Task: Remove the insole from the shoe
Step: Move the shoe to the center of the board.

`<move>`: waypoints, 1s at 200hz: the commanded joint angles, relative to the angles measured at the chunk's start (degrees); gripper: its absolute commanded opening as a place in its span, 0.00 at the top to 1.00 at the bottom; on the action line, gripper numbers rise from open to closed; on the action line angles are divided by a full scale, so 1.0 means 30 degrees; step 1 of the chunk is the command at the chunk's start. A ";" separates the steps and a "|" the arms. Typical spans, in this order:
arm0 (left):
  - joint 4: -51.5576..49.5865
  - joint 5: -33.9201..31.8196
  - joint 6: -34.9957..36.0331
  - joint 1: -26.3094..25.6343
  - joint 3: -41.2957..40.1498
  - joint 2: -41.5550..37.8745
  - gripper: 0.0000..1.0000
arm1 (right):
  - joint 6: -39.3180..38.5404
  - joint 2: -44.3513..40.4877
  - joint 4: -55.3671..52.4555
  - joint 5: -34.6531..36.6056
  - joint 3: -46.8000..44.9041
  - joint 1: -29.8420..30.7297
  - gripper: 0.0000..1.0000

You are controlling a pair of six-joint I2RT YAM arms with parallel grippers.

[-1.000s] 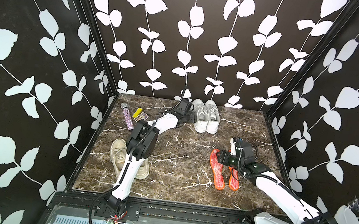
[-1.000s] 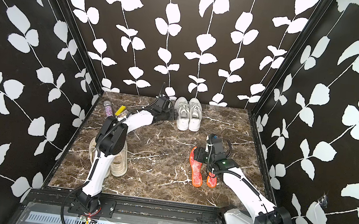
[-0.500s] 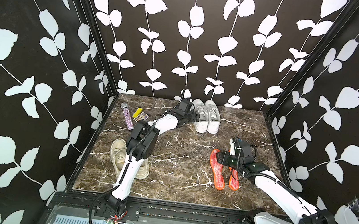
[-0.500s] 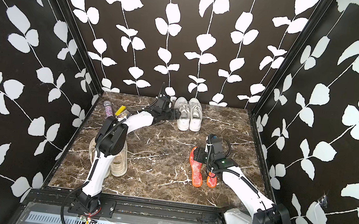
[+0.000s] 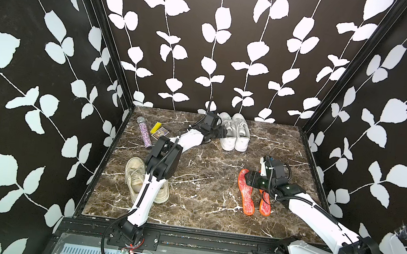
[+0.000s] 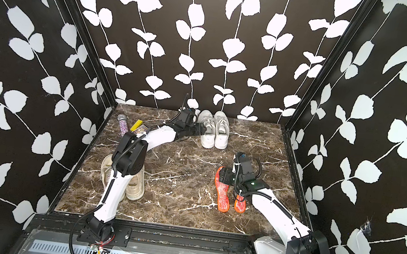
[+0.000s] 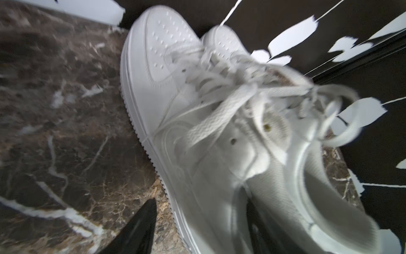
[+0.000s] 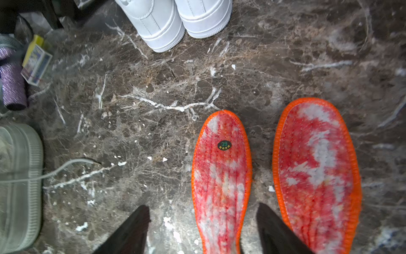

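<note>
The left wrist view is blurred: the white shoe [image 7: 175,110] and its laces [image 7: 230,105] lose detail, and its inside cannot be made out. In both top views the left arm [image 5: 148,194] covers part of the beige shoes [image 5: 133,171], and the right arm [image 5: 279,184] hides the middle of one insole [image 5: 265,206]. The print on the box [image 8: 36,63], in the right wrist view, is too small to read.

Insoles [image 8: 222,176] red-white mottled, orange rim. Far sneakers [image 5: 233,136] white. Near-left shoes [image 5: 133,174] cream. Worktop [image 5: 204,175] brown marble, white veins. Walls [image 5: 206,54] black, white leaves.
</note>
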 commanded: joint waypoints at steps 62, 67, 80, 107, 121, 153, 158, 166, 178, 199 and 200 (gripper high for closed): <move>-0.1209 -0.2440 0.0707 0.0095 -0.0332 -0.0418 0.69 | 0.0273 -0.0620 -0.0838 0.0625 0.0587 0.0067 0.19; -0.1026 -0.2623 0.0687 0.0152 -0.0703 -0.0615 0.72 | 0.0363 -0.0620 -0.0955 0.0710 0.0599 0.0078 0.19; -0.0585 -0.2883 0.0590 0.0391 -0.1616 -0.1093 0.79 | 0.0588 -0.0699 -0.1134 0.0852 0.0563 0.0074 0.19; 0.0356 -0.2923 0.0605 0.0954 -0.3677 -0.2490 0.90 | 0.0958 -0.0963 -0.1287 0.0832 0.0417 0.0090 0.20; 0.0804 -0.3086 0.0835 0.1136 -0.4716 -0.3413 0.96 | 0.1083 -0.1012 -0.1351 0.0823 0.0495 0.0089 0.20; 0.1570 -0.3364 0.1458 0.1184 -0.7341 -0.5774 1.00 | 0.1433 -0.0790 -0.1140 0.0419 0.0837 0.0162 0.20; 0.1838 -0.3301 0.1472 0.1165 -0.7903 -0.6205 1.00 | 0.1491 -0.0730 -0.1097 0.0384 0.0894 0.0175 0.20; 0.2270 -0.3145 0.1476 0.1165 -0.8846 -0.6880 1.00 | 0.1521 -0.0597 -0.1019 0.0354 0.1050 0.0315 0.20; 0.2716 -0.2867 0.1462 0.1165 -1.0326 -0.8099 1.00 | 0.1508 -0.0352 -0.0933 0.0419 0.1249 0.0574 0.21; 0.2722 -0.2934 0.1360 0.0897 -1.2971 -1.0367 1.00 | 0.1415 -0.0027 -0.0674 0.0643 0.1592 0.1294 0.21; 0.2703 -0.2940 0.1363 0.0870 -1.3078 -1.0481 1.00 | 0.1426 -0.0001 -0.0641 0.0659 0.1619 0.1336 0.21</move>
